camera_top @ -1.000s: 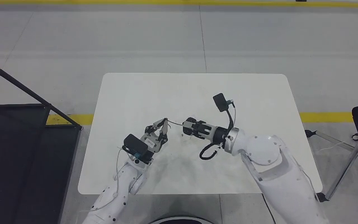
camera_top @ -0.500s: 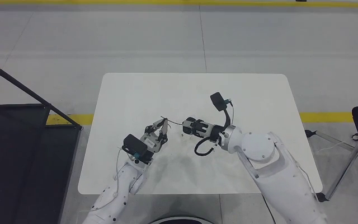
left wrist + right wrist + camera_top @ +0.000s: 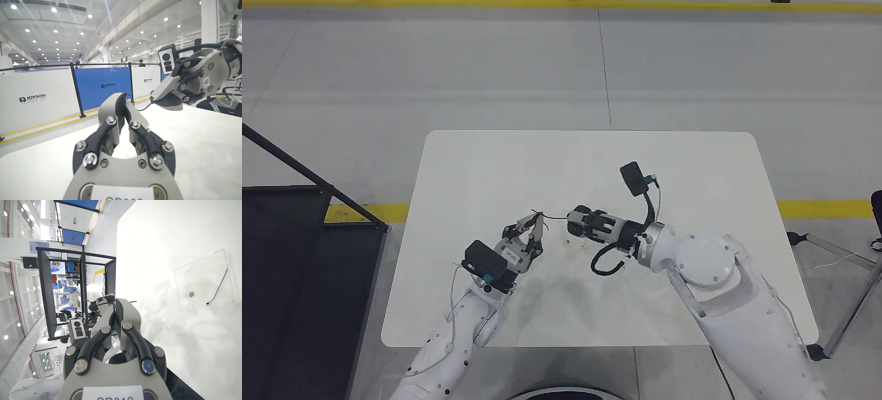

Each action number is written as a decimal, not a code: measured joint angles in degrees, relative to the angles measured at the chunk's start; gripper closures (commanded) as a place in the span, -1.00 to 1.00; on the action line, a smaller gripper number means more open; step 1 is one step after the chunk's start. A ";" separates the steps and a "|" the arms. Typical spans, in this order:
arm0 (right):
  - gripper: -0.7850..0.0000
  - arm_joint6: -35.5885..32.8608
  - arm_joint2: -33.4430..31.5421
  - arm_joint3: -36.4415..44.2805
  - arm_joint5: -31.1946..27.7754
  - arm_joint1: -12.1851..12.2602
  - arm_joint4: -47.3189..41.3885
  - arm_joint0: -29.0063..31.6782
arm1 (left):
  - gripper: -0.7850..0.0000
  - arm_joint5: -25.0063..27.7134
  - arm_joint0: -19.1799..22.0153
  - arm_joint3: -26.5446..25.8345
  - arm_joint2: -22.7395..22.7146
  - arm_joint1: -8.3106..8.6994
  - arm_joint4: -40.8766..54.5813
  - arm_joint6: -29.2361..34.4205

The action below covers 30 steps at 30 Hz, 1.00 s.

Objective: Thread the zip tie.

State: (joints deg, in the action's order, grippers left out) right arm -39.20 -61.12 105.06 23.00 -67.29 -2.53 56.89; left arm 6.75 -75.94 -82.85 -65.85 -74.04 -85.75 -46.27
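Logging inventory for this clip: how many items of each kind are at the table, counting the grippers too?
Zip ties: 2 (held zip tie between the grippers, loose zip tie on the tray)
Clear tray: 1
Grippers: 2 (left gripper, right gripper)
Total: 5

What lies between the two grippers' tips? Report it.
The black zip tie spans the gap from the left gripper to the right gripper, above the table; the left wrist view shows it.

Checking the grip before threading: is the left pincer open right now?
No, the left pincer is shut on the black zip tie, with its fingertips pinched together.
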 measured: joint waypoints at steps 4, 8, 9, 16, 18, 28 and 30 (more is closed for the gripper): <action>1.00 0.33 -1.67 0.25 -3.50 0.09 -2.53 1.56 | 1.00 0.04 0.04 0.13 0.17 -0.03 -0.87 0.32; 1.00 0.22 -3.16 0.48 -7.33 0.21 -4.69 3.12 | 1.00 -0.01 0.08 0.17 0.20 -0.09 -0.91 0.50; 1.00 0.10 -3.54 0.54 -8.57 0.25 -5.22 3.58 | 1.00 -0.01 0.09 0.19 0.20 -0.11 -0.97 0.58; 1.00 -0.92 -4.84 0.47 -13.10 0.44 -6.90 5.22 | 1.00 -0.18 0.06 0.11 0.24 -0.20 -1.25 0.91; 1.00 -1.07 -4.89 0.46 -14.31 0.44 -7.13 5.41 | 1.00 -0.20 0.04 0.11 0.24 -0.23 -1.27 0.99; 1.00 -1.01 -3.64 0.49 -12.96 0.41 -4.45 5.04 | 1.00 -0.04 -0.15 -0.21 0.05 -0.35 -0.73 0.58; 1.00 -0.77 -3.28 0.50 -12.05 0.35 -3.99 4.68 | 1.00 -0.15 -0.21 -0.32 -0.12 -0.39 -0.31 0.32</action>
State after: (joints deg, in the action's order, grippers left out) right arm -39.97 -64.40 105.56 10.95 -66.94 -6.52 61.57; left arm 6.60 -76.15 -83.17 -65.97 -74.43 -86.06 -45.95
